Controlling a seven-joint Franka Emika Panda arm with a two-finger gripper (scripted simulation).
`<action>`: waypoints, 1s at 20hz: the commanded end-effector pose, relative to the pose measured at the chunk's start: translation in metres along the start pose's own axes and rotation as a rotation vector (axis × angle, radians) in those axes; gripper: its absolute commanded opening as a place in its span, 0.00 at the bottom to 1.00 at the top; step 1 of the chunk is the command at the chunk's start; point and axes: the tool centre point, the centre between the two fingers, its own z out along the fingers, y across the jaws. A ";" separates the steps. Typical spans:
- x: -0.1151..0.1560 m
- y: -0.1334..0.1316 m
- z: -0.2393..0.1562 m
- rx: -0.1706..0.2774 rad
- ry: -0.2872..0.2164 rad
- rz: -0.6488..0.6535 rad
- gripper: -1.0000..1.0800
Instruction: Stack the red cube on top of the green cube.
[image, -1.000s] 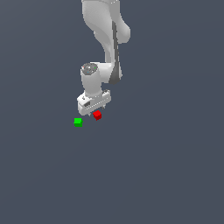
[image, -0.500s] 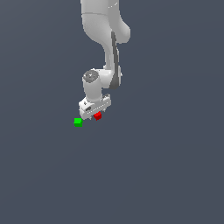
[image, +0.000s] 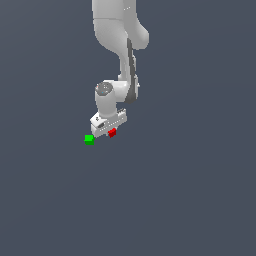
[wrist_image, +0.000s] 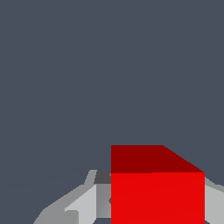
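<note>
the red cube (image: 112, 132) sat right under the white gripper (image: 107, 130), at the lower edge of the gripper's body toward the exterior view's right, so close that the two looked joined. in the wrist view the red cube (wrist_image: 157, 188) filled the near part of the picture, its bright front face and darker upper face both plain to see, with a pale grey finger (wrist_image: 83, 203) showing on one side of it and a sliver of grey on the other. the jaws stood on either side of the cube, yet whether they were pressing on it or merely straddling it could not be told from either picture. the green cube (image: 89, 139) lay on the flat dark grey bench (image: 190, 190) just beside the gripper, toward the exterior view's left and a little lower in that view than the red one, apart from it and not touched by the gripper. nothing lay on top of the green cube. above the gripper the white arm (image: 117, 30) rose upward out of the exterior view. no container of any kind showed on the bench.
</note>
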 end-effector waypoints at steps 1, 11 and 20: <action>0.000 0.000 0.001 0.001 0.000 -0.001 0.00; 0.000 0.000 -0.008 0.000 0.000 0.000 0.00; -0.001 -0.001 -0.053 0.000 0.000 0.000 0.00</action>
